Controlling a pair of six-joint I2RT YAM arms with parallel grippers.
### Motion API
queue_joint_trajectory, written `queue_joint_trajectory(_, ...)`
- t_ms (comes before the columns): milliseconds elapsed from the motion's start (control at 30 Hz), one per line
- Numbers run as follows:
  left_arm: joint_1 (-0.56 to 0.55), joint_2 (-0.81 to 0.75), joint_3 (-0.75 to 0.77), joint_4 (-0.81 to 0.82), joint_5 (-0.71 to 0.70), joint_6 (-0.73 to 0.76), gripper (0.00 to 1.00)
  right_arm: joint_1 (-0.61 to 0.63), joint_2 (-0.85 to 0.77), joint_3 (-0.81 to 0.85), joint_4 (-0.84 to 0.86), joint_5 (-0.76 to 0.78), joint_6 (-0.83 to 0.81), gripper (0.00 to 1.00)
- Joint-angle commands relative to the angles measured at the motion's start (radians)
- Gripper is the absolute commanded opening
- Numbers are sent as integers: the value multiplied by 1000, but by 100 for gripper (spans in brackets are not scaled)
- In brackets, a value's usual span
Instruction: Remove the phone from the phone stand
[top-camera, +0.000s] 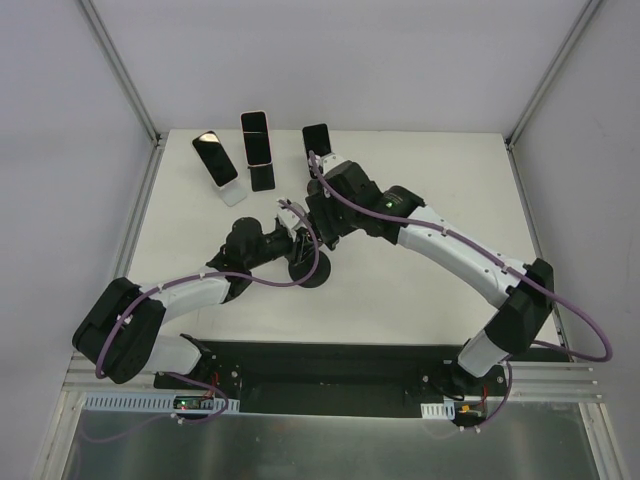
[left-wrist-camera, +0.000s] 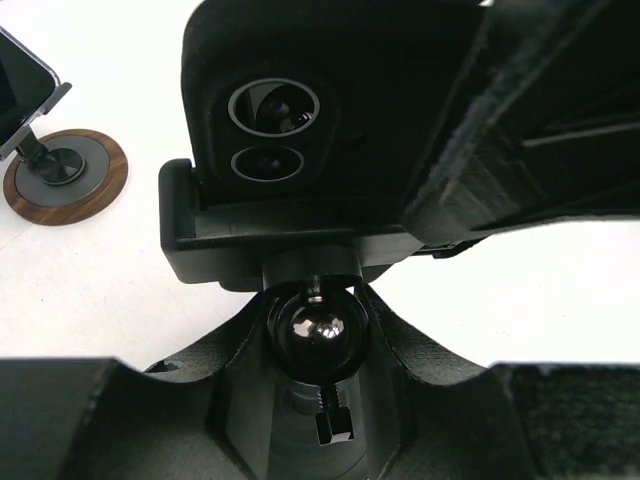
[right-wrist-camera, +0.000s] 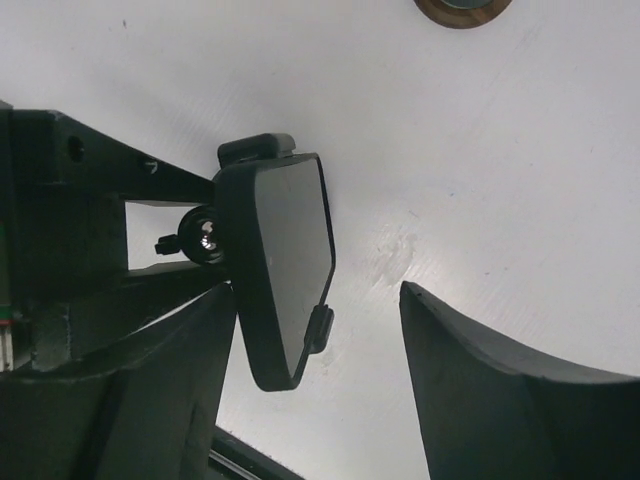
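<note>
A black phone (right-wrist-camera: 285, 255) sits in the cradle of a black phone stand (left-wrist-camera: 265, 235). The phone's rear shows its twin camera lenses (left-wrist-camera: 275, 125) in the left wrist view. My left gripper (left-wrist-camera: 318, 300) is shut on the stand's neck, around the shiny ball joint (left-wrist-camera: 318, 335). My right gripper (right-wrist-camera: 315, 290) is open, with the phone between its fingers and close to the left finger (right-wrist-camera: 150, 400); the other finger (right-wrist-camera: 500, 400) stands well apart from it. In the top view both grippers (top-camera: 292, 240) (top-camera: 318, 215) meet over the stand's round base (top-camera: 312, 270), mostly hiding the phone.
Three other phones stand on stands at the back of the table: one on a white stand (top-camera: 215, 160), one light-rimmed (top-camera: 256, 140), one black (top-camera: 316, 138). A wood-rimmed round base (left-wrist-camera: 65, 175) lies behind the held stand. Frame posts border the table.
</note>
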Motion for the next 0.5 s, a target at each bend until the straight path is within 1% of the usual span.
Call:
queue_joint_trajectory(0, -14, -29, 7, 62, -26, -24, 0, 8, -96, -117, 210, -38, -3, 67)
queue_joint_trajectory(33, -16, -29, 8, 59, -24, -24, 0, 8, -107, -144, 277, -44, -21, 66)
queue_joint_trajectory(100, -17, -29, 10, 51, -24, -62, 0, 6, -139, -191, 340, -49, -37, 60)
queue_joint_trajectory(133, -19, -29, 10, 48, -22, -68, 0, 6, -147, -226, 394, -49, -44, 59)
queue_joint_trajectory(233, -22, -31, 16, 33, -19, -81, 0, 3, -167, -267, 465, -35, -71, 58)
queue_joint_trajectory(467, -28, -32, 25, -4, -13, -87, 0, -3, -165, -284, 537, -37, -117, 49)
